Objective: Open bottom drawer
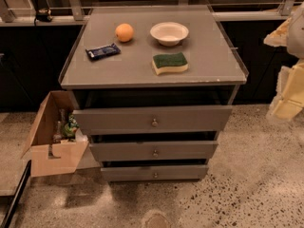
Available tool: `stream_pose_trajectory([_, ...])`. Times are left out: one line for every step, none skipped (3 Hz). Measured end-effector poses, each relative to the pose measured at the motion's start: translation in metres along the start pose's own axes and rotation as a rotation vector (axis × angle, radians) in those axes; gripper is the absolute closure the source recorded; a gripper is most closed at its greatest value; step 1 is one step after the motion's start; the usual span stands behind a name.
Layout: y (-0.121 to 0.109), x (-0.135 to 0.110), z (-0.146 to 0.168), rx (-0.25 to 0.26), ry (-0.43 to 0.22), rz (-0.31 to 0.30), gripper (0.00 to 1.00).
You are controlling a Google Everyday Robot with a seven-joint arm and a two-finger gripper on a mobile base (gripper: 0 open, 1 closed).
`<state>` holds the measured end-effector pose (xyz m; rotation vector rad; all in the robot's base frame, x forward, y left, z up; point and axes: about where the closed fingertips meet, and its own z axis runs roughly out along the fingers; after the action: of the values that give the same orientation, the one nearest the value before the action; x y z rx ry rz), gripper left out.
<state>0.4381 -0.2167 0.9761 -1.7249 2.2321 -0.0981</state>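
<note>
A grey table stood at centre on a speckled stone floor that caught pale glare at 7 o'clock. Dark wall panels ran behind it under a pale ledge, with metal struts at 12 o'clock. An open cardboard box sat at 8 o'clock. The gripper hung at 3 o'clock.

Dim warm light; gripper glares pale at right edge.

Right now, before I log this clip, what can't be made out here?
Camera view only:
bottom drawer: inside hidden behind its front and the middle drawer.
gripper: at right edge, cut off by the frame.
cardboard box: contents partly hidden by its walls.
</note>
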Motion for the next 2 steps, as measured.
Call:
stream_pose_trajectory([0.0, 0.0, 0.0, 0.0, 0.0, 0.0, 0.0])
stream_pose_trajectory([0.005, 0.004, 0.016, -0.012, -0.042, 0.03, 0.0])
